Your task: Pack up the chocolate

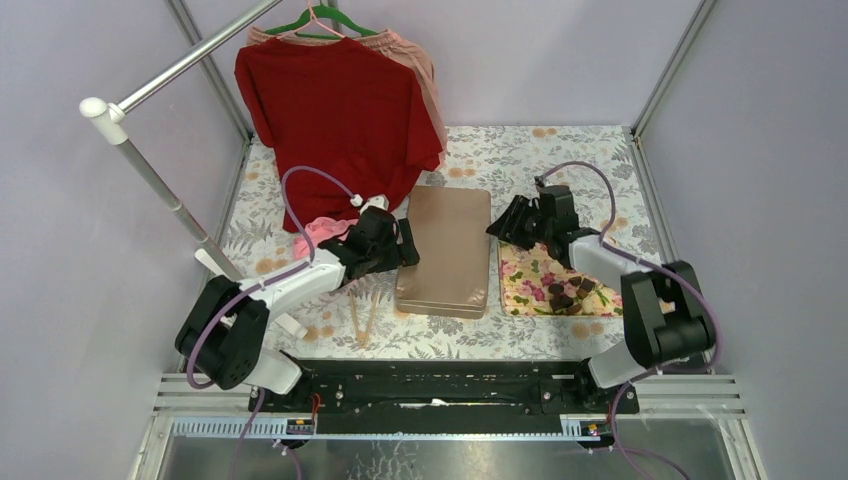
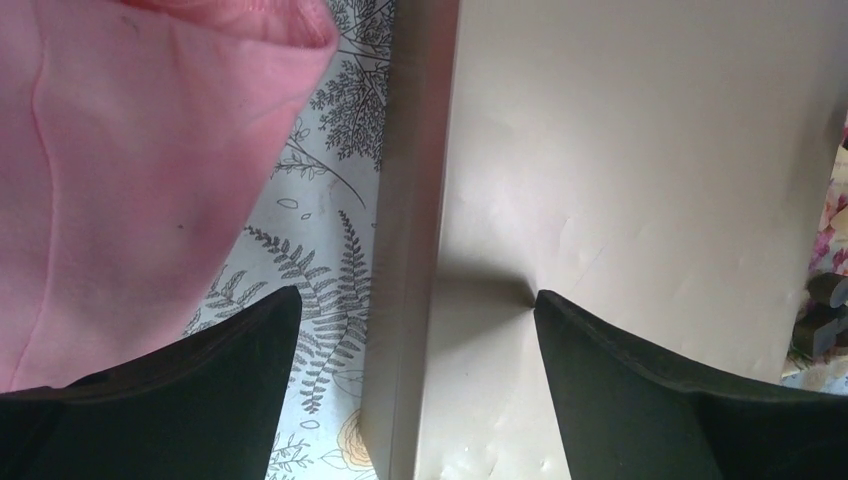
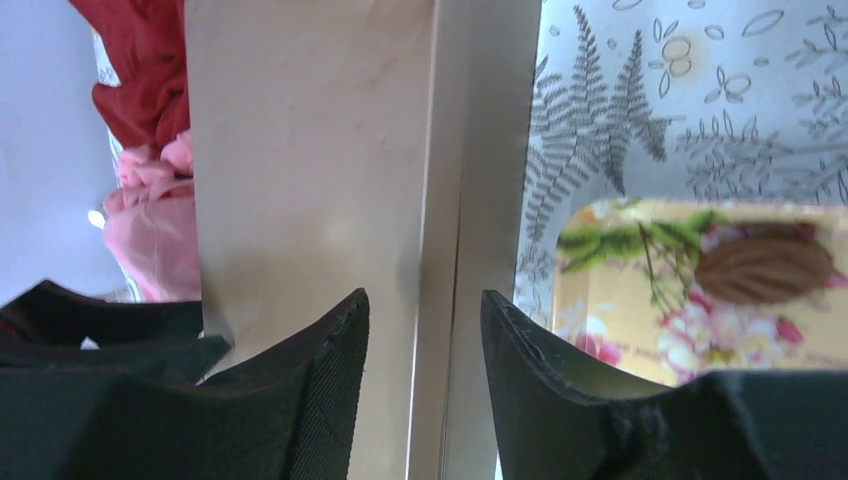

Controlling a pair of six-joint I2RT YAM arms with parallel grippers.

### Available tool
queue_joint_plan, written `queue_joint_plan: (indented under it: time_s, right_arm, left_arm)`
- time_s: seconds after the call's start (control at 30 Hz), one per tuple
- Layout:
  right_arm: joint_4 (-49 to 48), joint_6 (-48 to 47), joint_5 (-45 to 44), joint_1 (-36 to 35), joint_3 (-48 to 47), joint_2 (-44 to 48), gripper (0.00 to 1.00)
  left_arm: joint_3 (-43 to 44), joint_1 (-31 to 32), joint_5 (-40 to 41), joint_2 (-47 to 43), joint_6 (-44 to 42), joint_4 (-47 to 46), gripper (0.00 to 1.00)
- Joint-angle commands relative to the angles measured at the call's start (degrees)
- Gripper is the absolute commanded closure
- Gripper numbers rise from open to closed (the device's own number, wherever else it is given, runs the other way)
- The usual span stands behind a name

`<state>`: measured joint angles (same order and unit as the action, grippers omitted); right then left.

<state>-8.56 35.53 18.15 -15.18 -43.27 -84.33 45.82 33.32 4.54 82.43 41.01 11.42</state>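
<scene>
A tan box [image 1: 445, 250] lies shut in the middle of the table. My left gripper [image 1: 405, 243] is open and straddles the box's left edge [image 2: 400, 250]. In the left wrist view [image 2: 415, 293] one finger hangs over the tablecloth and the other rests on the lid [image 2: 640, 150]. My right gripper [image 1: 503, 225] is at the box's right edge. In the right wrist view [image 3: 424, 296] its jaws stand apart, one over the lid [image 3: 310, 150], one beside the wall. Dark brown chocolate [image 1: 563, 293] lies on the flowered tray [image 1: 525, 285], to the right of the box.
A red shirt [image 1: 340, 110] hangs on a green hanger at the back, with pink cloth [image 1: 325, 230] bunched by my left wrist. Two thin wooden sticks [image 1: 365, 318] lie to the left of the box. A slanted white pole [image 1: 150, 180] stands at the left. Walls close in both sides.
</scene>
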Motion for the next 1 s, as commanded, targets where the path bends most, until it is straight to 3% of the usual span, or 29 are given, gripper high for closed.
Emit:
queue_joint_plan:
  time_s: [0.0, 0.17, 0.43, 0.8, 0.97]
  right_arm:
    - [-9.3, 3.8, 2.89, 1.44, -4.97, -7.12, 0.5]
    - [-10.98, 4.96, 5.35, 1.39, -5.24, -13.57, 0.55]
    - [-14.24, 8.5, 6.97, 1.38, 4.77, -16.12, 0.65]
    - [-14.57, 7.74, 8.04, 0.89, 10.36, -10.64, 0.67]
    - [-13.25, 7.93, 8.34, -0.57, 12.41, -6.75, 0.67]
  left_arm:
    - [2.5, -0.38, 1.11, 2.28, -1.21, 0.48, 0.07]
    - [3.15, -0.36, 0.54, 4.06, -1.76, 1.07, 0.08]
    - [-0.43, -0.37, -1.64, 4.14, -1.1, 0.26, 0.12]
    - [-7.07, -0.3, -4.27, 6.11, 0.89, -2.37, 0.21]
    - [-7.76, -0.52, -0.89, 6.05, 1.14, -1.09, 0.23]
